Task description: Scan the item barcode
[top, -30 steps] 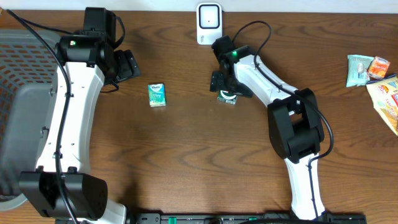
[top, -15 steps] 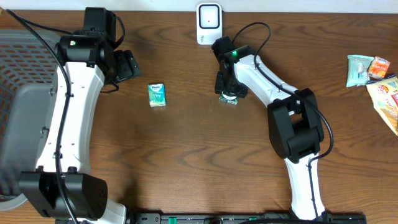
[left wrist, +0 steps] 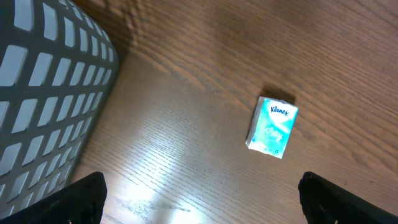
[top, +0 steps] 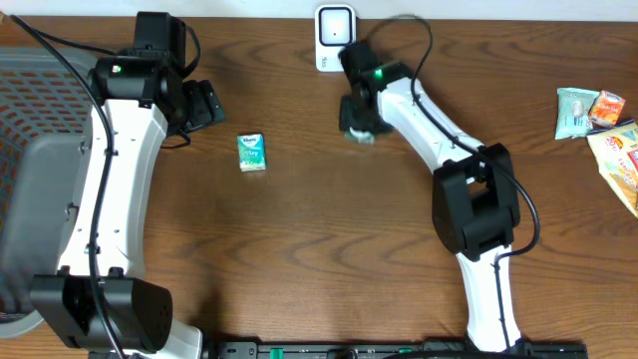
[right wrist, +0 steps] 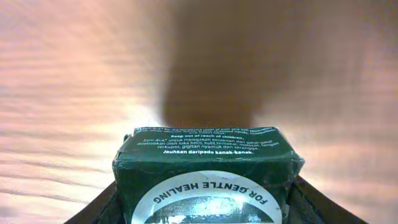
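Note:
My right gripper [top: 359,120] is shut on a small dark green box [right wrist: 205,180] with white print and a round "For gentle healing" label. One dark finger [right wrist: 102,208] shows at each side of the box. The held box [top: 360,136] hangs blurred over the table, just in front of the white barcode scanner [top: 335,36] at the back edge. No barcode shows on the faces I see. My left gripper [top: 204,105] is open and empty above the table [left wrist: 202,202], left of a teal Kleenex tissue pack [left wrist: 272,127].
The tissue pack [top: 251,153] lies between the two arms. A grey mesh basket [top: 30,150] fills the far left, and its wall [left wrist: 43,93] is close to my left gripper. Several snack packets [top: 598,115] lie at the right edge.
My right gripper closed on the green box, lifted it off the table and carried it back toward the scanner. The left arm has not moved.

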`<move>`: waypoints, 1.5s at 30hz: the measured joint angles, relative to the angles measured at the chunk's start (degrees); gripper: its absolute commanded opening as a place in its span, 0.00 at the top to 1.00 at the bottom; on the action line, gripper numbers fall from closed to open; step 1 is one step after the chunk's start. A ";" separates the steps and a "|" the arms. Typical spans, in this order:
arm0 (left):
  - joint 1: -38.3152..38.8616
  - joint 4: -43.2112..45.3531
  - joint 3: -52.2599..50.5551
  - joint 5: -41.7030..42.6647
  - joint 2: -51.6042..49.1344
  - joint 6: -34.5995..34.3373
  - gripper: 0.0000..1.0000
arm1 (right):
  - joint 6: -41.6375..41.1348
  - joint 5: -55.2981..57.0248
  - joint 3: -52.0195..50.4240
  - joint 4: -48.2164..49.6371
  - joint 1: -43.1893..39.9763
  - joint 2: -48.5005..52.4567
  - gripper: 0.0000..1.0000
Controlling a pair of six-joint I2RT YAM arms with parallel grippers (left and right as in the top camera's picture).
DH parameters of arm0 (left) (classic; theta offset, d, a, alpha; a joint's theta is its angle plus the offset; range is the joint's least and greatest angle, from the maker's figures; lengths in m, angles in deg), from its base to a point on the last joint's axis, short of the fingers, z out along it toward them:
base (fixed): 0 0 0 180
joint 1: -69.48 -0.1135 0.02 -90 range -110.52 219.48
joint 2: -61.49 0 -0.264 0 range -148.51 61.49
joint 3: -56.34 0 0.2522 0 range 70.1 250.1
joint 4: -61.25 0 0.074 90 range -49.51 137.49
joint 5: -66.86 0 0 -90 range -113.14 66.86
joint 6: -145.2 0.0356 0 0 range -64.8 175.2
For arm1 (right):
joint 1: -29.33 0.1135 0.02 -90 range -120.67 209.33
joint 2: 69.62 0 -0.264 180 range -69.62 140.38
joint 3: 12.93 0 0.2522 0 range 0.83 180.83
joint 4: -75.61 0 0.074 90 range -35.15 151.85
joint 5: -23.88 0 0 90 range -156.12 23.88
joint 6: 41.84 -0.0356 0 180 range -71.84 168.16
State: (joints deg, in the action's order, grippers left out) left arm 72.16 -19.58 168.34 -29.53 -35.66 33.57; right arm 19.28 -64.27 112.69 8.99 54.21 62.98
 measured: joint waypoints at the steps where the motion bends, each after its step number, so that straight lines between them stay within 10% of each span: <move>1: 0.00 -0.02 0.00 0.00 0.00 0.00 0.02 | 0.96 0.04 1.05 0.92 -0.02 0.00 0.50; 28: 0.00 0.00 0.00 0.00 0.00 0.00 0.02 | 14.73 7.74 3.13 57.55 -0.76 0.22 0.53; 45: 0.00 0.00 0.00 0.00 0.00 0.00 0.02 | 16.57 8.52 2.56 74.01 -1.75 11.80 0.54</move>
State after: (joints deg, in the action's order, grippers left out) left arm 72.16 -19.58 168.34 -29.53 -35.66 33.57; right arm 35.85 -55.75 115.24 83.00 52.46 74.78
